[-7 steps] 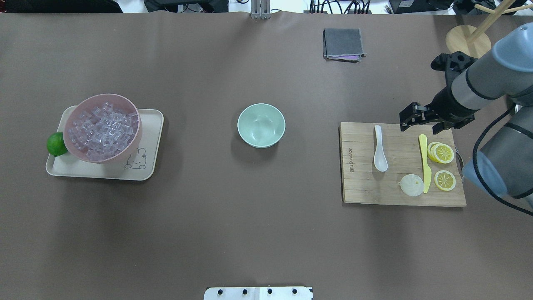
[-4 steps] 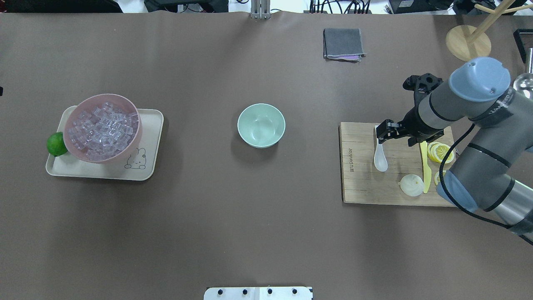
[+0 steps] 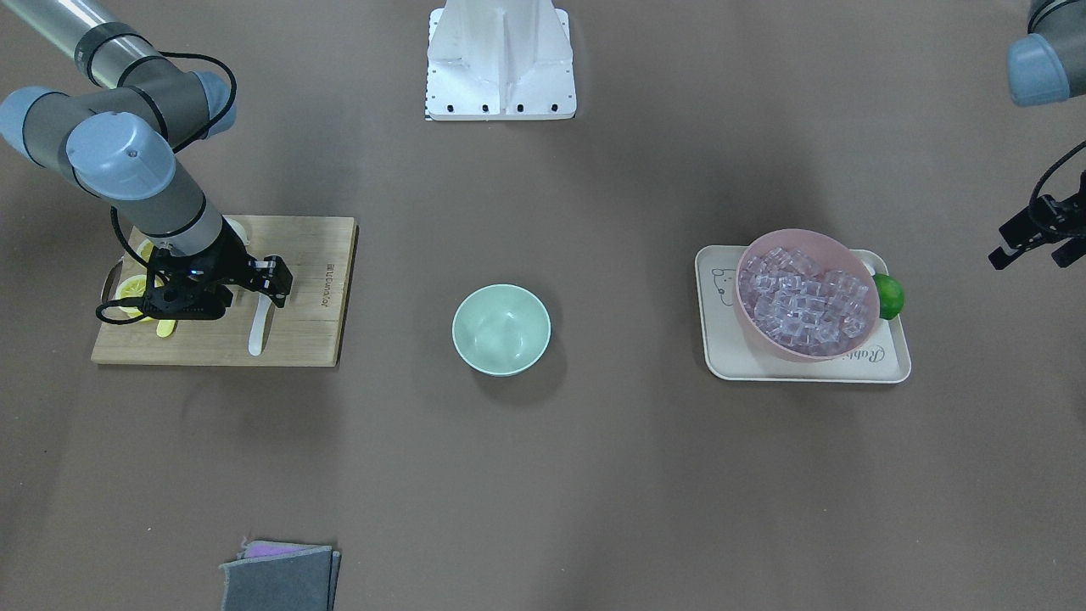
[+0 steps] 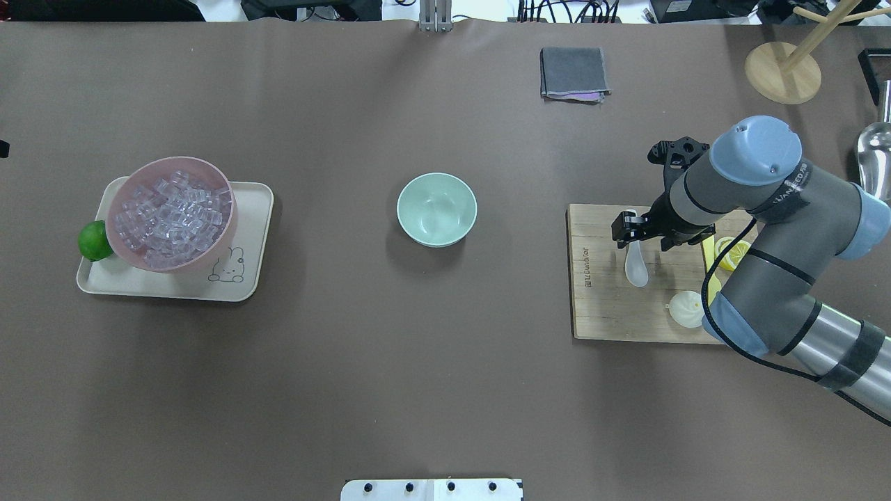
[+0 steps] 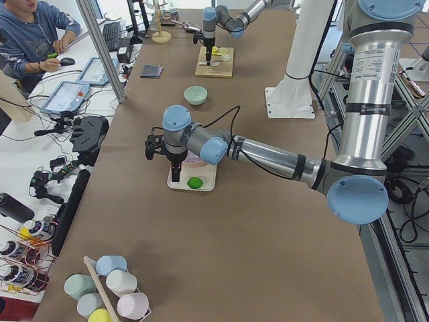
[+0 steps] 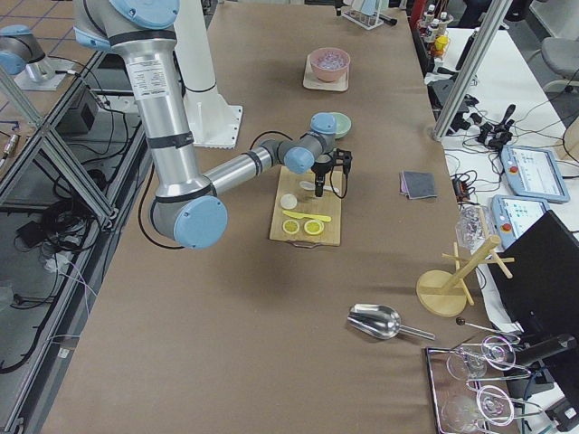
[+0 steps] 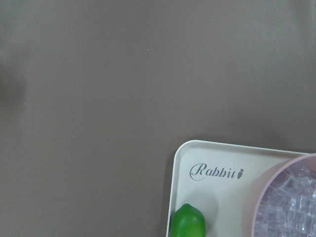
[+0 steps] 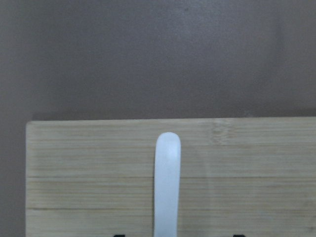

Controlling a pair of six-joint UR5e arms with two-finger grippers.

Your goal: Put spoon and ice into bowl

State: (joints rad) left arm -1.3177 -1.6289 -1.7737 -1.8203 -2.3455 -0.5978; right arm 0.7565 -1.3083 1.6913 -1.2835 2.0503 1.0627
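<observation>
The white spoon [image 4: 635, 268] lies on the wooden cutting board [image 4: 598, 306], scoop toward the robot. My right gripper [image 4: 637, 235] is open and hovers over the spoon's handle [image 8: 167, 182]. In the right wrist view, only the dark fingertips [image 8: 239, 235] show, one on each side of the handle at the bottom edge. The mint-green bowl [image 4: 436, 209] stands empty at the table's middle. Many clear ice cubes [image 4: 170, 212] fill the pink bowl [image 4: 223, 240] on the left. My left gripper [image 3: 1031, 242] is open and empty, beyond the tray's outer end.
The pink bowl sits on a cream tray [image 4: 254, 229] with a green lime [image 4: 94, 240]. On the board lie a yellow knife [image 4: 706, 250], lemon slices [image 4: 731, 254] and a white round piece [image 4: 686, 309]. A grey cloth [image 4: 573, 73], a wooden stand [image 4: 783, 69] and a metal scoop [image 4: 873, 156] are at the back right.
My right arm has swung left across the cutting board, and its gripper now hangs over the spoon's handle. The spoon, bowl and ice have not moved.
</observation>
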